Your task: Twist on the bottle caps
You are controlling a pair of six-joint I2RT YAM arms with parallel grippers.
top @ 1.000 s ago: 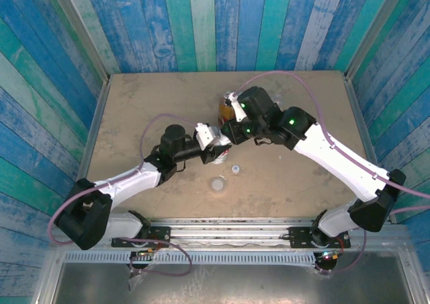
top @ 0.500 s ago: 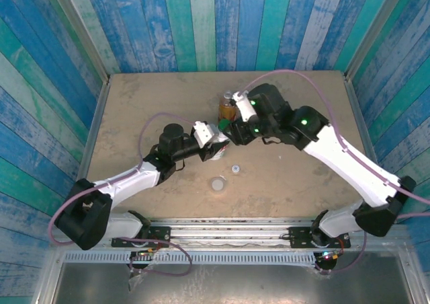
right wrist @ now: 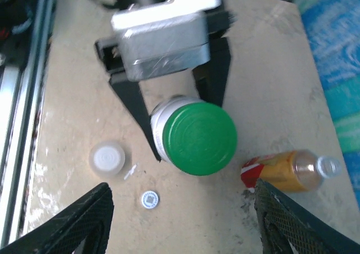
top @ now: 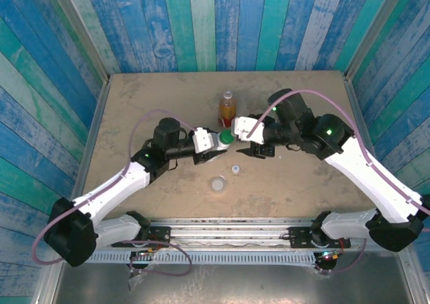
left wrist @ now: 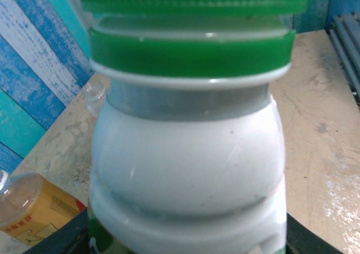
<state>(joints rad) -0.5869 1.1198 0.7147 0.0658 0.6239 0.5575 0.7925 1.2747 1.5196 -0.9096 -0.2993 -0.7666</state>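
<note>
Top view: left jaws (top: 216, 144) are clamped on the white bottle (top: 221, 141), which is held off the table (top: 148, 95) with its green cap (top: 229, 137) facing the right jaws (top: 243, 141). The right jaws stand apart with nothing in them, just clear of the cap. The amber bottle (top: 228, 109) stands on the far side of both jaws, close by. The grey cap (top: 217, 183) and tiny white cap (top: 236, 168) lie on the table on the near side of the jaws, untouched.

Left wrist: the white bottle sits between the left jaws, with the green cap on its neck above the green ring. It looks roughly level but not fully screwed down, with a gap above the ring. I can't tell how tight it is.

Right wrist: the fingers are spread wide. The green cap is dead ahead and centred between them, not touched. The amber bottle lies beyond the right-hand finger and has an open neck. The two loose caps are off toward the left-hand finger.

Risks:
- The green cap may be only part-threaded or cross-threaded. If it's counted as done, it could pop off when the bottle is set down.
- If the right jaws re-grip and twist, the bottle could spin in the left jaws' grip, since it's smooth plastic.
- The amber bottle is near enough that a swing of either arm could tip it, and it's uncapped, so it would spill.
- The tiny white cap is flat on the table. A pinch on it could easily slip and flick it away.
</note>
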